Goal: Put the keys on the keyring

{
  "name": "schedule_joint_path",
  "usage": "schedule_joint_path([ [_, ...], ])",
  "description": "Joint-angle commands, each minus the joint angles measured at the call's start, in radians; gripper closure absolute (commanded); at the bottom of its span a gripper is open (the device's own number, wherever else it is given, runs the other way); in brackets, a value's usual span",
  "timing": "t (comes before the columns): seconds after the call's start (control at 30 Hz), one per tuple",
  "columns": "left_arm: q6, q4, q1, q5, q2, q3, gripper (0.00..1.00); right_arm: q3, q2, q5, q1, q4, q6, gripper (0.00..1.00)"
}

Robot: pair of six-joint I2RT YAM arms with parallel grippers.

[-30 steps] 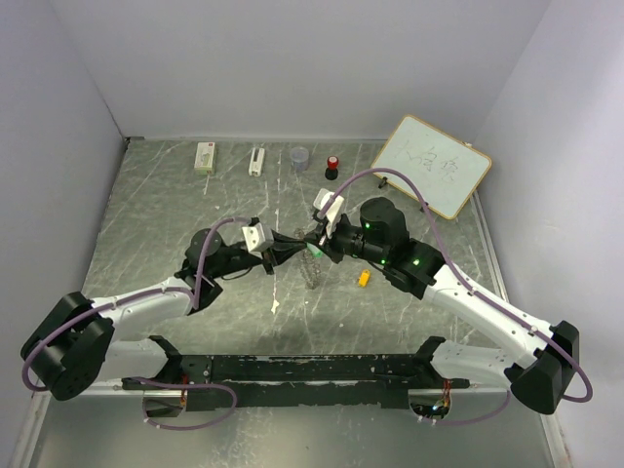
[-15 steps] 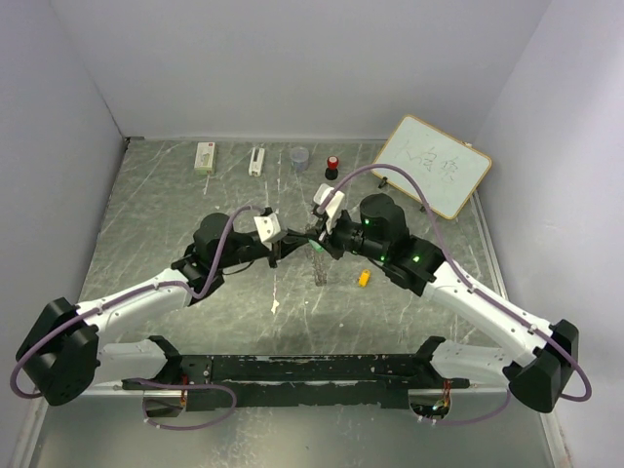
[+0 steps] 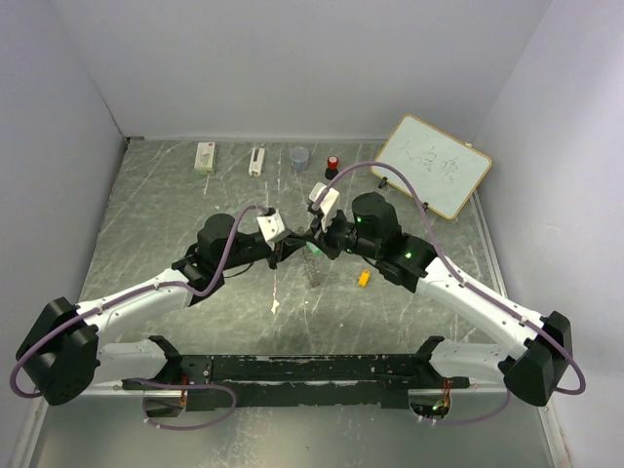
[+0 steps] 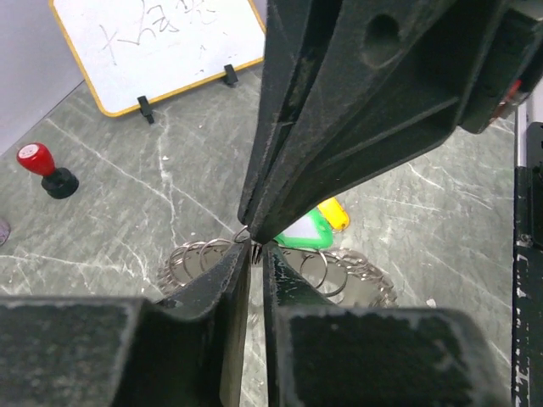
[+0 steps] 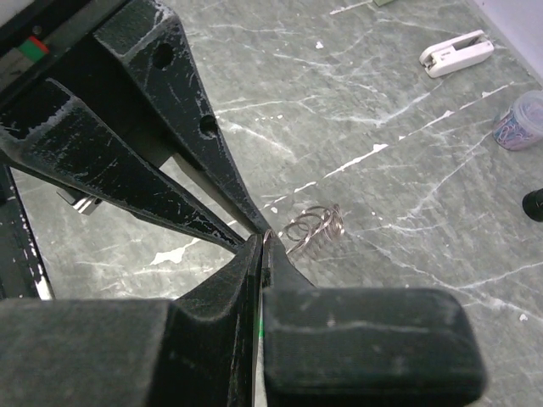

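Bright, even light falls from overhead. The table (image 3: 146,224) carries a mild sheen, with soft shadows under both arms. Close to the lens, the left gripper (image 4: 256,251) and right gripper (image 5: 261,239) loom dark and blurred at their bases; the surface beyond their tips is sharp.

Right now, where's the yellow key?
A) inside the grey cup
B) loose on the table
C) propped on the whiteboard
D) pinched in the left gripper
B: the top view shows the yellow key lying by itself on the table, with nothing gripping it.
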Motion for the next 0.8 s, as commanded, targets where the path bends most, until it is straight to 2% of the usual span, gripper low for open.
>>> schedule_joint_path([
  [0.0,-0.007,0.063,-0.009,-0.045,-0.029,0.008,0.77,-0.005,-0.049,-0.003,0.008,0.066,0.041,1.00],
  [0.13,-0.019,0.160,-0.010,-0.042,-0.058,-0.063,0.72,-0.053,-0.090,-0.019,-0.014,0.110,0.050,1.00],
  [0.27,-0.027,0.222,-0.009,-0.020,-0.084,-0.101,0.68,-0.094,-0.117,-0.113,-0.075,0.161,0.074,1.00],
  [0.5,-0.026,0.240,-0.008,0.000,-0.121,-0.123,0.68,-0.161,-0.154,-0.342,-0.214,0.283,0.171,1.00],
  [0.77,-0.047,0.300,-0.010,0.008,-0.107,-0.135,0.64,-0.226,-0.144,-0.467,-0.256,0.464,0.305,1.00],
])
